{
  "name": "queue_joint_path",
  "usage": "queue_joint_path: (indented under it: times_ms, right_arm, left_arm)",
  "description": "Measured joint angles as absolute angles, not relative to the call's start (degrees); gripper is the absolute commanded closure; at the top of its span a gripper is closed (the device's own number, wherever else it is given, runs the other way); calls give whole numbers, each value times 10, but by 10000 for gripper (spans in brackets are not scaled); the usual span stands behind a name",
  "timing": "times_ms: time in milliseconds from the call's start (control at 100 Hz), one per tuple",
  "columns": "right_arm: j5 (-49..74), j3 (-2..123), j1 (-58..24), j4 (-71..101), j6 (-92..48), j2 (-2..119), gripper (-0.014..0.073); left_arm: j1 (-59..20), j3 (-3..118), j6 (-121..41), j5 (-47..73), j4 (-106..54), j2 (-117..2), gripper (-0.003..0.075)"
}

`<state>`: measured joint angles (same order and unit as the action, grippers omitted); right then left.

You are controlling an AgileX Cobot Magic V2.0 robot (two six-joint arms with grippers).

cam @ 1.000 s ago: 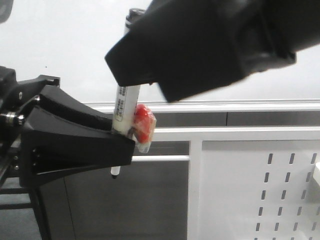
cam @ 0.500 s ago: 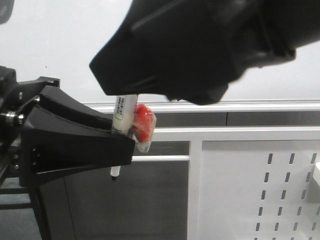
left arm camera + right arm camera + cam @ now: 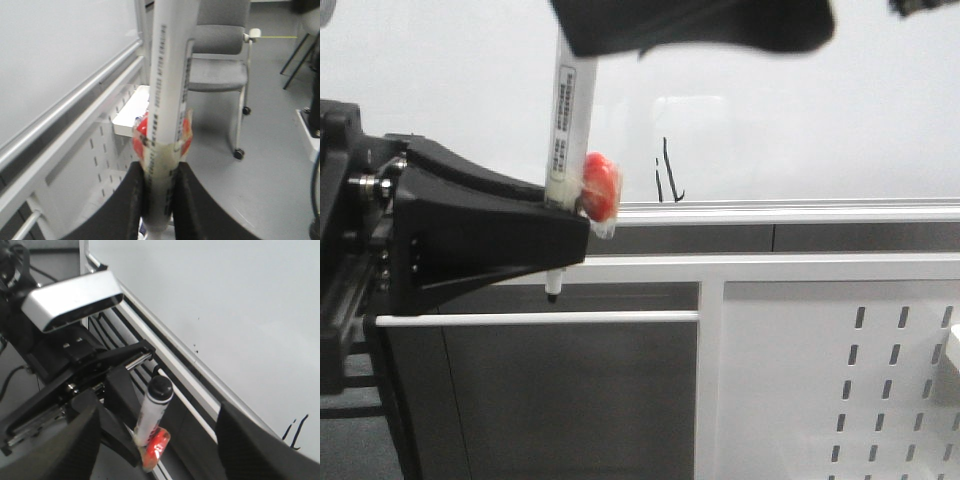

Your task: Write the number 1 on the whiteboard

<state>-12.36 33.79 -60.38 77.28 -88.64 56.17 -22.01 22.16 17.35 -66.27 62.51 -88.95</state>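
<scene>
1. Front view: the left tool (image 3: 565, 245) is clamped on a white marker (image 3: 565, 120), which stands upright with its tip pointing down below the tool. Clear tape (image 3: 600, 188) holds a small red object against its barrel. The number 1 (image 3: 665, 172) sits low on the whiteboard (image 3: 820, 110), just above the silver rail (image 3: 800, 210). The right tool (image 3: 700, 20) hovers at the marker's top end; I cannot tell its opening here.
2. Left wrist view: the fingers (image 3: 134, 200) pinch the marker (image 3: 167, 100) low on the barrel. It looks light, rigid and smooth, likely slippery; the taped band seems the surest hold.
3. Right wrist view: only here does the marker's black butt end (image 3: 161, 387) show, with the right tool (image 3: 160, 450) spread wide and empty above it.
</scene>
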Motion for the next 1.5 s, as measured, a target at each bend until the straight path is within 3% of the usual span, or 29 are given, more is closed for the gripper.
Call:
queue_joint_path:
  times_ms: [1000,1500]
  right_arm:
    - [-143,338,-604,776,-888,553,148]
    - [-143,338,-604,782,-888,553,148]
  left_arm:
    - [-222,201,31,-639,187,-900,742]
    - [-286,201,-21,-648,48,-966,742]
